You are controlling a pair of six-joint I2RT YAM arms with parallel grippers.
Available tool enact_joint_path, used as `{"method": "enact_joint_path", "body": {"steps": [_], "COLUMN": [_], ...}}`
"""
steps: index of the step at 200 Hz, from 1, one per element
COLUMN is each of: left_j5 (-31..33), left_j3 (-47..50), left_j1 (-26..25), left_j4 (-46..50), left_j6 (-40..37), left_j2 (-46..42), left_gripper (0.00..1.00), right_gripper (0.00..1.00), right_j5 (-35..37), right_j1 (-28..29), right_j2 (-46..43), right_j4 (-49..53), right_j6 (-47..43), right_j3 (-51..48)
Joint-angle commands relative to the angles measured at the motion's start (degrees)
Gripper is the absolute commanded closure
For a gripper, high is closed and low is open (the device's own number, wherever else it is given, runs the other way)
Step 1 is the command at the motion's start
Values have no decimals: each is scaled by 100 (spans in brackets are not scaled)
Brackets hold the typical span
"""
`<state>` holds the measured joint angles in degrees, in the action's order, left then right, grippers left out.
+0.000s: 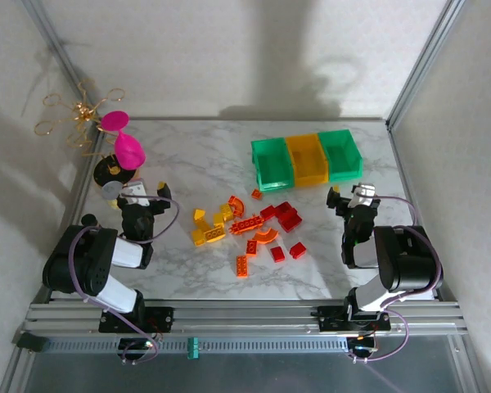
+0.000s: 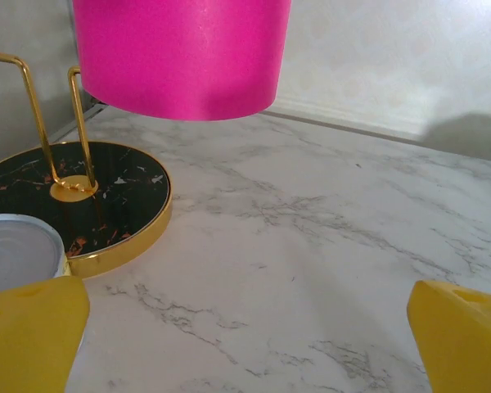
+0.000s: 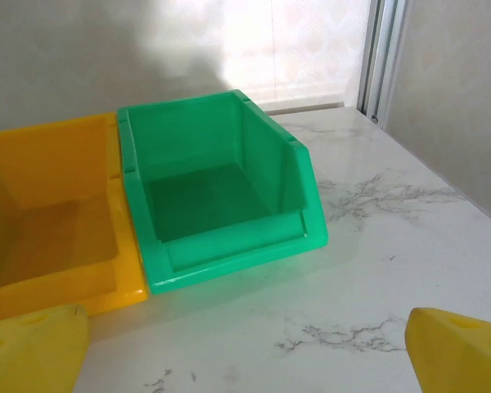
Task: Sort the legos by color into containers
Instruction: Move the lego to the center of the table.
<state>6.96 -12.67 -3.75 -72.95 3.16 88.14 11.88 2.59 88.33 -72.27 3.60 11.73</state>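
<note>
Fingers (image 3: 462, 348) of the right gripper (image 3: 245, 348) stand wide and empty before the containers (image 1: 307, 160), which sit near the far edge of the table (image 1: 196, 155). The left gripper (image 2: 245, 332) gapes likewise. The legos (image 1: 247, 229) lie scattered mid-table, bare marble all around.

A: Location of the legos (image 1: 250, 229)?
B: Frame centre, loose on the table (image 1: 188, 155), below the containers (image 1: 307, 160).
A: And the cup stand (image 1: 110, 170)?
B: Upper left, well left of both, at the table edge.
</note>
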Motion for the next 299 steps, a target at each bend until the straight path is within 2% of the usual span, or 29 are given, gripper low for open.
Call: {"method": "enact_joint_path", "body": {"steps": [1, 228, 262, 299], "left_j5": [-54, -47, 142, 357], "left_j3": [-96, -93, -202, -626], "left_j1": [6, -5, -206, -429], "left_j4": [66, 40, 561, 2052], "left_j6": [9, -21, -220, -103], "left_j2": [-25, -59, -452, -1245], "left_gripper": [1, 1, 1, 1], "right_gripper": [1, 1, 1, 1], "right_j5": [-28, 32, 275, 915], "right_j1": [-39, -28, -15, -23], "right_j2": [17, -14, -574, -1480], "right_j4": [-253, -294, 306, 1780], "right_j6": [-105, -107, -6, 452], "right_j3": [28, 5, 62, 524]}}
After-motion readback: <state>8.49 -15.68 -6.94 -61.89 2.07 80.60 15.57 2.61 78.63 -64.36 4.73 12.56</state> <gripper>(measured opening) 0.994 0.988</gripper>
